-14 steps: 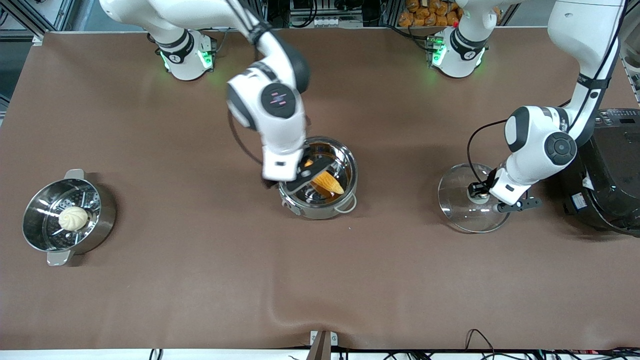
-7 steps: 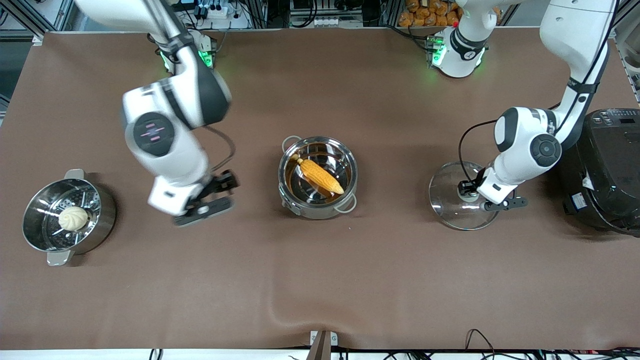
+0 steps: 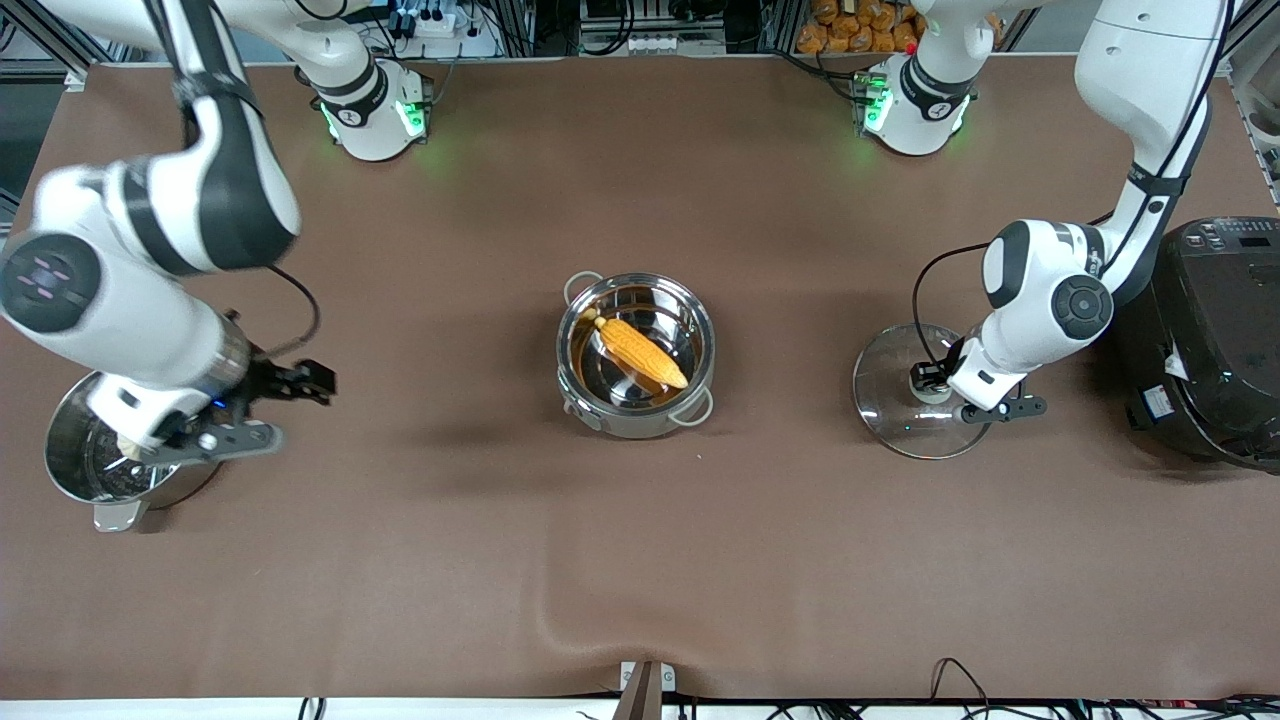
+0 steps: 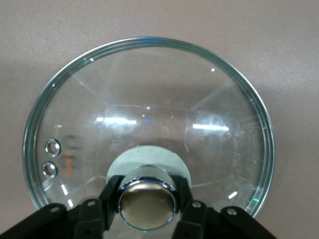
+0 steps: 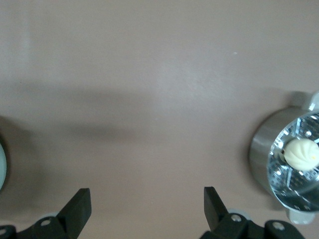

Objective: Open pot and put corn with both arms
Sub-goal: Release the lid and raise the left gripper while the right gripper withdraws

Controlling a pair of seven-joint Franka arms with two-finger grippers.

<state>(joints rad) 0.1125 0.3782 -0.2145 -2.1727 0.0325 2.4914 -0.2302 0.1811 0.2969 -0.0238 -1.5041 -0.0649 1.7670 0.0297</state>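
Note:
The steel pot [image 3: 706,345] stands uncovered at the table's middle, and the yellow-orange corn [image 3: 642,352] lies slanted inside it. My left gripper [image 3: 940,385] is opening at the knob [image 4: 147,198] of the clear glass lid [image 3: 895,410], which lies flat on the table between the pot and the rice cooker. The lid fills the left wrist view [image 4: 149,109]. My right gripper [image 3: 275,408] is open and empty, over the edge of the steamer pot at the right arm's end. In the right wrist view it [image 5: 147,199] has only bare table between its fingers.
The steamer pot [image 3: 70,470] with a white bun [image 5: 301,153] stands at the right arm's end, partly under my right arm. It also shows in the right wrist view [image 5: 261,154]. A big black rice cooker [image 3: 1220,340] stands at the left arm's end beside the lid.
My right gripper let go of the corn in the pot and swung away to the steamer pot. My left gripper has shifted the lid slightly toward the pot.

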